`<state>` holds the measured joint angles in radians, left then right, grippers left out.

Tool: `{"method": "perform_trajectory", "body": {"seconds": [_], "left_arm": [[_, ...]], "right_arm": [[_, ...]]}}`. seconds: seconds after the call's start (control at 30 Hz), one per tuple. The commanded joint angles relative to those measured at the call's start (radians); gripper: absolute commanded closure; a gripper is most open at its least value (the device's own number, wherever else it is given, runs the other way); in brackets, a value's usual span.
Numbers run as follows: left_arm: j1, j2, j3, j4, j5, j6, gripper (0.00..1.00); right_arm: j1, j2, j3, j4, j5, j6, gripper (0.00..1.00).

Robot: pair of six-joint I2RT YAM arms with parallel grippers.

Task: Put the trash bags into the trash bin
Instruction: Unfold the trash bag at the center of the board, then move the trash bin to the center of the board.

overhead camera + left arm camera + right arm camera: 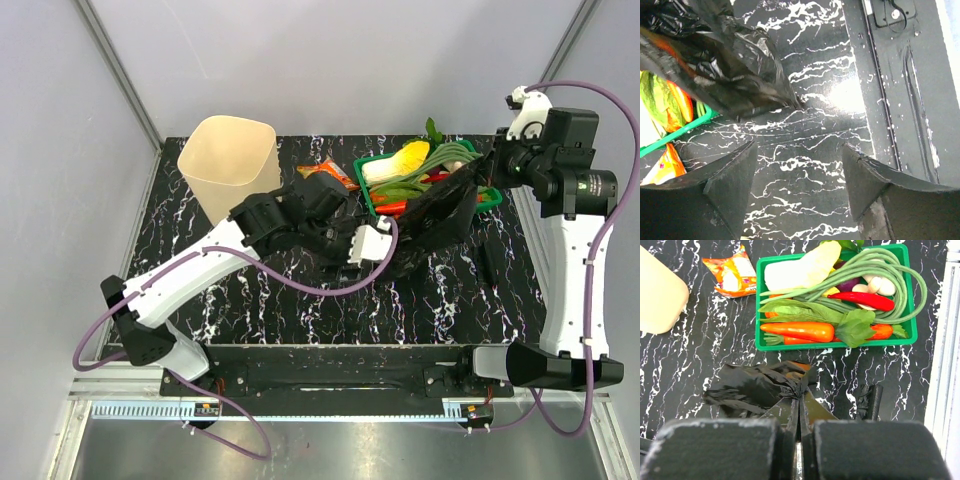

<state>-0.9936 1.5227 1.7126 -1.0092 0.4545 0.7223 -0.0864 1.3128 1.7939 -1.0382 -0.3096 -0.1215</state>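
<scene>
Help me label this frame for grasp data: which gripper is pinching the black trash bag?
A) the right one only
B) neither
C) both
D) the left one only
A: in its wrist view the right gripper is shut on a gathered fold of the trash bag, while the left gripper stands open and empty, with the bag lying ahead of it.

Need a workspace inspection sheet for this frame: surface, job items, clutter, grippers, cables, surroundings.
Surface: black marbled table, glossy.
Job's things: trash bag outside the trash bin, lifted in front of the tray; small black bundle lying on the table.
Clutter: green vegetable tray, full; orange snack wrapper beside it.
Grippers: left gripper open, nothing between its fingers; right gripper shut on the trash bag.
Cables: purple cables loop off both arms.
Surroundings: grey walls, metal frame; nothing else seen.
</scene>
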Motion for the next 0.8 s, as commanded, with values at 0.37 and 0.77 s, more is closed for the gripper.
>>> {"method": "perform_trajectory", "body": {"seconds": [0.37,0.77], "left_arm": [[0.379,-0.105,0.096,0.029,-0.326,0.02,0.16],[0.773,0.189,0.49,-0.478,-0.212,0.595,0.16]], "right_arm": [[-0.004,-0.02,0.071,-0.002,-0.106,-0.017,1.0],[-0.004,-0.023,0.03,0.0,-0.131,-0.029,1.0]]}}
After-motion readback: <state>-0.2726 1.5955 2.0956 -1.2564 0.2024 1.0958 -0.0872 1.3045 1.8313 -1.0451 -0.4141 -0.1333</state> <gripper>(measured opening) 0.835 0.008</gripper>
